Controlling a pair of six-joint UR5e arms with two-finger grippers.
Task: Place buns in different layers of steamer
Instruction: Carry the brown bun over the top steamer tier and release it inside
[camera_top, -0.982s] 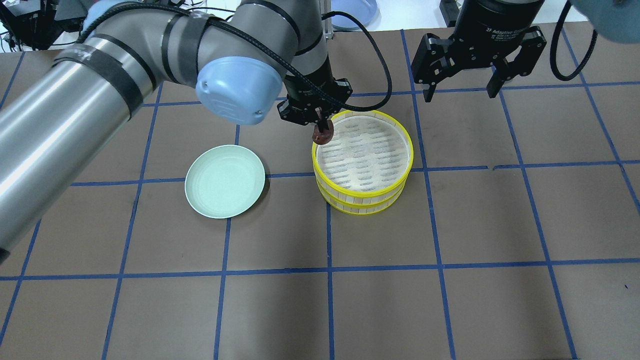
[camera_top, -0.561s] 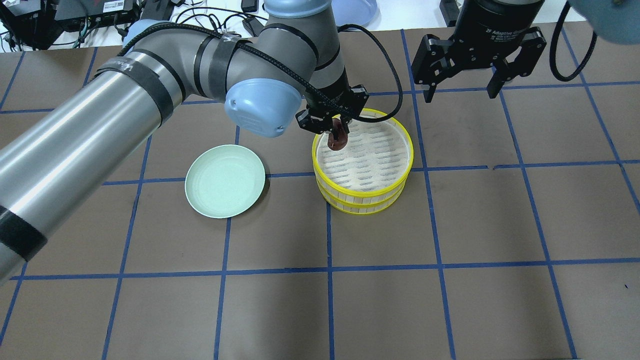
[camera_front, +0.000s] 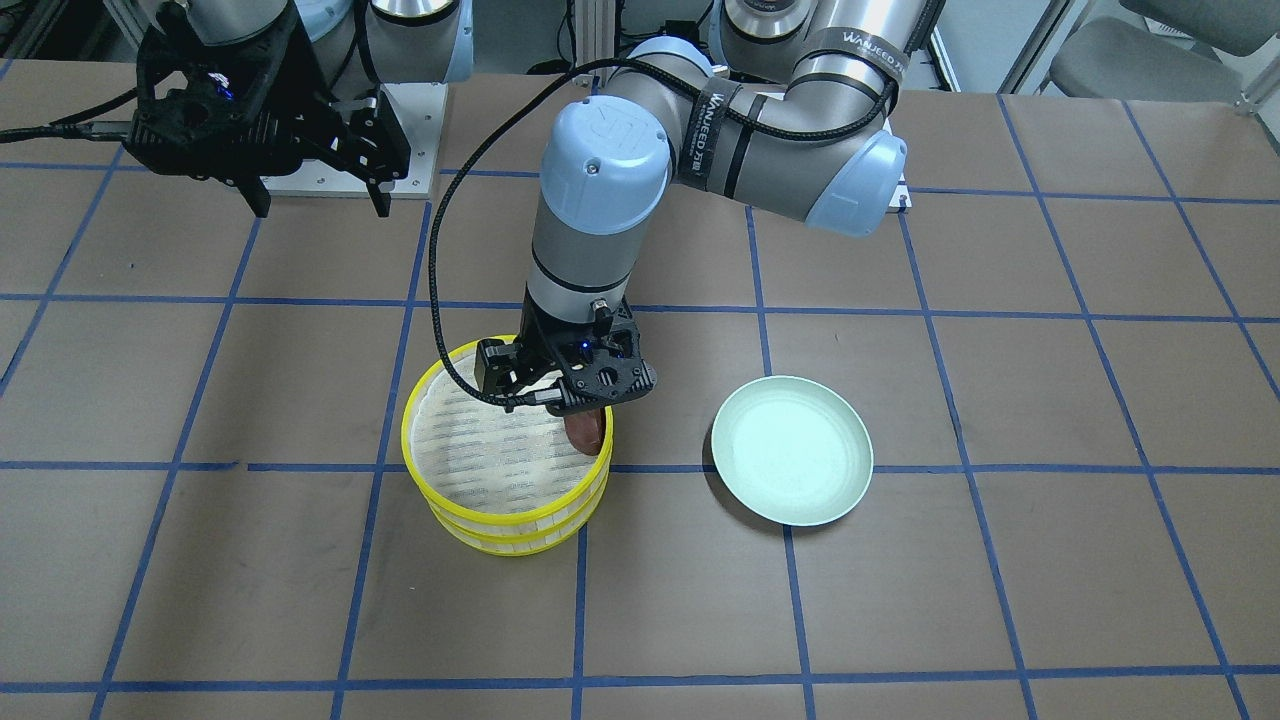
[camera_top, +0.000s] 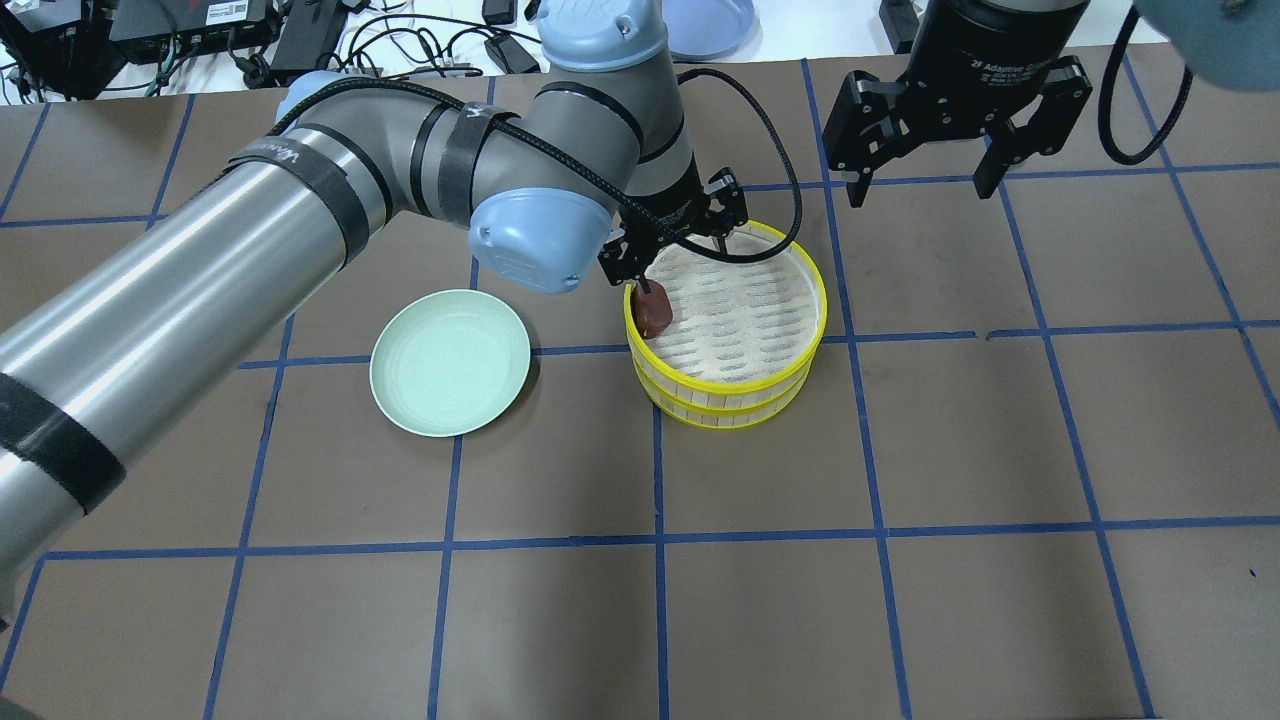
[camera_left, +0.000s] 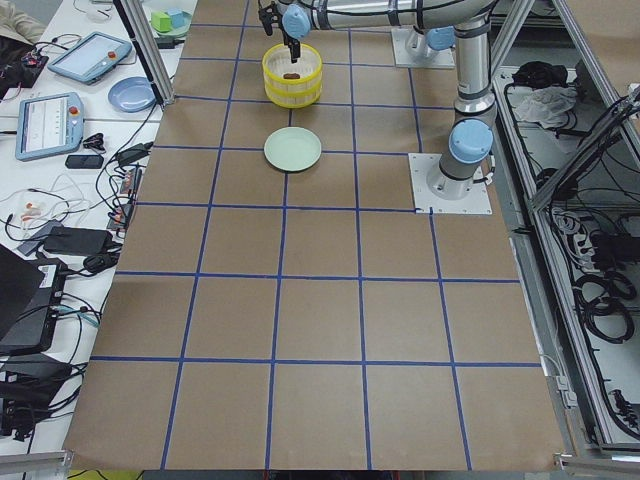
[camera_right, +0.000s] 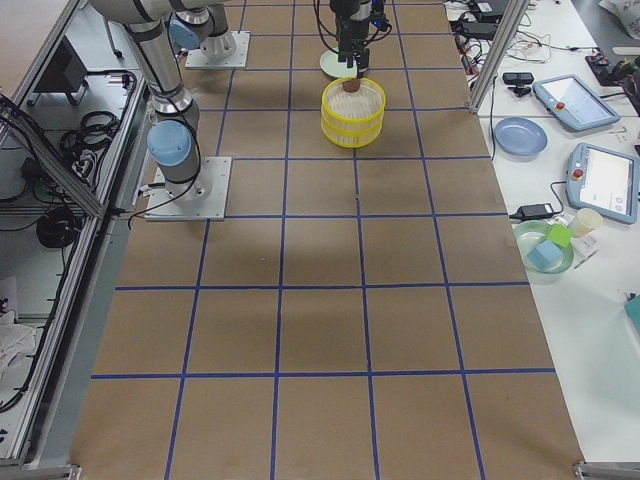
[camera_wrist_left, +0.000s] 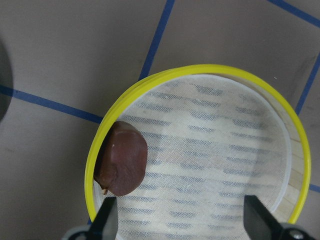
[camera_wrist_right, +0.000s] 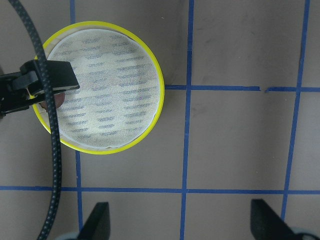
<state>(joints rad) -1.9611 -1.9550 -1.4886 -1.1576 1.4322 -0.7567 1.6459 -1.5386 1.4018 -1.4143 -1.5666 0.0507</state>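
Left gripper (camera_wrist_left: 182, 220) hovers low over the steamer (camera_top: 722, 398), jaws spread wide, gripping nothing. Brown bun (camera_wrist_left: 121, 165) lies on the mesh floor of the top tray (camera_top: 822, 300), up against the yellow rim on the side nearest the green plate (camera_top: 450, 362). One finger (camera_wrist_left: 106, 220) is just beside the bun; cannot tell if they touch. The top tray sits squarely on the lower tray (camera_top: 725, 417). The plate rests on the table (camera_top: 900, 450) near the steamer, not touching it. Right gripper (camera_top: 920, 185) hangs above the table beyond the steamer, jaws apart, gripping nothing.
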